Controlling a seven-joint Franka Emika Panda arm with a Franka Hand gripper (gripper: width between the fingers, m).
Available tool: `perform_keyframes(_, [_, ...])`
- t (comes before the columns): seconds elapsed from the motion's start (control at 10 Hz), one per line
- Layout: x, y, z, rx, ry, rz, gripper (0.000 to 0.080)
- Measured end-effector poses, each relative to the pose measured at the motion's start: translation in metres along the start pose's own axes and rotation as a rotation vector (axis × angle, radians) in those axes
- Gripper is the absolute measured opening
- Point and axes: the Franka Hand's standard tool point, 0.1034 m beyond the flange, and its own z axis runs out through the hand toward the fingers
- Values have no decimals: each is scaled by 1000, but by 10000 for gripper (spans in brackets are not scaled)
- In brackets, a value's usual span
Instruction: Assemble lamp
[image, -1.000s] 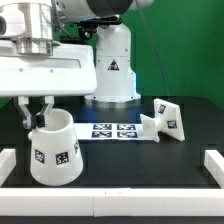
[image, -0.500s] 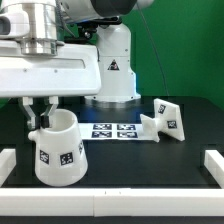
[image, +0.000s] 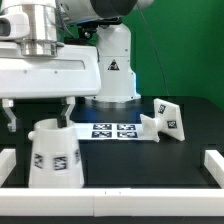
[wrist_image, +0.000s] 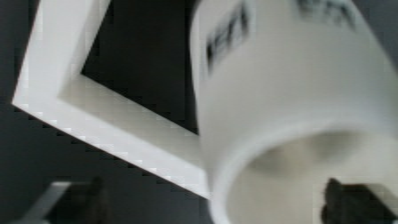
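Jaws are spread wide, gripping nothing. The gripper (image: 39, 116) hangs just over the rim of the lamp shade (image: 55, 158), which looks to be standing on the table (image: 130, 165) at the exterior view's left. I'd pull straight up so neither finger clips the rim and tips it.

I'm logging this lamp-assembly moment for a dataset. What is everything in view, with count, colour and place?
lamp shade: one, white with black-and-white tags, upright on the table at the exterior view's left
tagged lamp part: one, white, exterior view's right, past the marker board
marker board: one, white, four tags, flat mid-table
table: one, black
border rails: three seen, white, along table edges
robot arm: one, glossy white, at the back
end effector: one, fingers spread wide, over the shade's top
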Motion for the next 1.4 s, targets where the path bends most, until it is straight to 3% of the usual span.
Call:
perform_keyframes(0.4, [3,-3,-5,7,-2,56,697])
perform_keyframes(0.5, [7,-2,-17,18,-9,60,698])
perform_keyframes(0.7, [21,-6,-41,16,-6,111,698])
perform_keyframes(0.9, [35,-32,-48,60,-28,271,698])
perform_keyframes(1.1, [50,-67,-43,57,-26,333,698])
perform_keyframes(1.2, [57,-72,-43,42,-17,309,698])
perform_keyframes(1.4, [55,-70,-42,43,-19,309,698])
